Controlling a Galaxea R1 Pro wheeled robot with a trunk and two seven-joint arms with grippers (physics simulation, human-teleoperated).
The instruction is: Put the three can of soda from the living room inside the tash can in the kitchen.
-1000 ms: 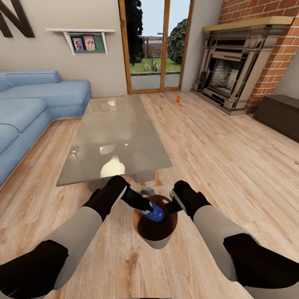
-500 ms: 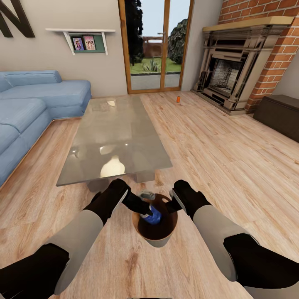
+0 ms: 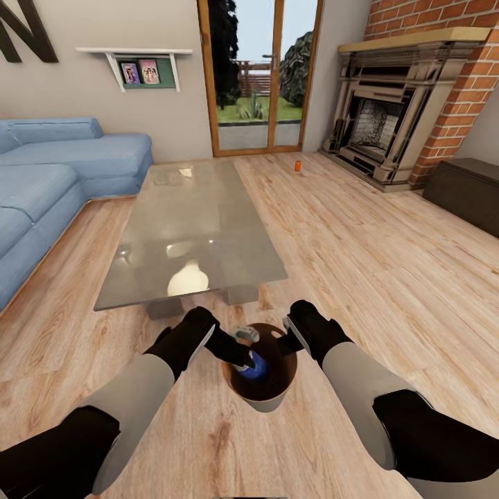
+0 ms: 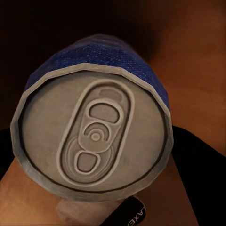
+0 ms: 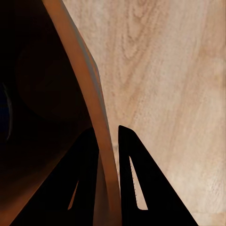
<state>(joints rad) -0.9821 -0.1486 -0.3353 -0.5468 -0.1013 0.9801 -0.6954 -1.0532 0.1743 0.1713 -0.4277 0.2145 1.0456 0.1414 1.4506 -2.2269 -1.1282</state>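
The tash can [image 3: 267, 403], pale grey outside and brown inside, is on the wood floor just in front of me. My right gripper [image 3: 283, 341] is shut on its rim; the right wrist view shows the two black fingers [image 5: 134, 160] pinching the brown wall [image 5: 89, 84]. My left gripper [image 3: 239, 352] reaches into the bucket's mouth, shut on a dark blue can of soda [image 3: 252, 366]. In the left wrist view the can's silvery top [image 4: 94, 136] is very close. An orange can [image 3: 297, 165] stands far off on the floor near the glass doors.
A glass-topped low table [image 3: 194, 229] is straight ahead and close. The blue sofa [image 3: 48, 180] lies to the left, the brick fireplace [image 3: 378, 125] at the far right, and a dark low cabinet [image 3: 468, 190] along the right wall. Open wood floor runs to the right of the table.
My left gripper has lowered the blue can a little deeper into the bucket. The right gripper and the bucket have stayed put.
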